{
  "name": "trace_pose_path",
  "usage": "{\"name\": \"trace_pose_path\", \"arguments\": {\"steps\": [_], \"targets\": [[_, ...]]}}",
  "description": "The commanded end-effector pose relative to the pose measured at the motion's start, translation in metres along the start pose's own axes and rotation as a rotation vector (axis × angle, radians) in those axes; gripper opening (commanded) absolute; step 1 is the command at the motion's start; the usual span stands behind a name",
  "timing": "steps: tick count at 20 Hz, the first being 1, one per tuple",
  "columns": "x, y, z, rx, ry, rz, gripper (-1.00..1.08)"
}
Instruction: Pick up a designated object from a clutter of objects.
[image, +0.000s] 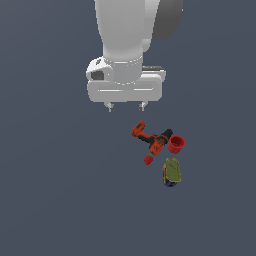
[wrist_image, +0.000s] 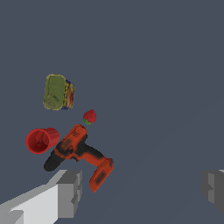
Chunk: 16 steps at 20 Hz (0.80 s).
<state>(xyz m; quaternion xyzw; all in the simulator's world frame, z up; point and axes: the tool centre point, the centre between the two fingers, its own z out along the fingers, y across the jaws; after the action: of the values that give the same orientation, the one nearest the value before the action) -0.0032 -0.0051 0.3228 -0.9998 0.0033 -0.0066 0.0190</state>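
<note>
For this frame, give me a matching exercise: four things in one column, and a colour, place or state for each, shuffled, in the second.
Things:
1. power drill
2. cup
3. olive-green container
4. gripper

Descriptions:
A. open, holding nothing, above the surface
B. red, standing upright beside the drill
C. orange and black
D. has a dark blue end

Pairs: 1-C, 2-B, 3-D, 4-A

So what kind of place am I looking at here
Probably a simulated test scene, not a real room: a featureless grey floor, flat rendered shading, and only a power drill, red cup, strawberry and olive-green container below the open fingers.
</note>
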Motion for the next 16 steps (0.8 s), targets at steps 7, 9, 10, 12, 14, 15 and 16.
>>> {"name": "trace_pose_path", "arguments": {"steps": [7,9,10,12,14,15,16], "targets": [[-0.001,0.024,0.005,-0.011,-0.017,0.030,1.00],[-0.003,0.033,0.006,-0.015,-0.022,0.040,1.00],[-0.004,0.035,0.005,-0.015,-0.024,0.043,1.00],[-0.004,0.036,0.005,-0.015,-0.024,0.043,1.00],[-0.003,0.034,0.006,-0.015,-0.023,0.042,1.00],[-0.002,0.033,0.006,-0.015,-0.023,0.042,1.00],[-0.001,0.031,0.007,-0.016,-0.023,0.042,1.00]]}}
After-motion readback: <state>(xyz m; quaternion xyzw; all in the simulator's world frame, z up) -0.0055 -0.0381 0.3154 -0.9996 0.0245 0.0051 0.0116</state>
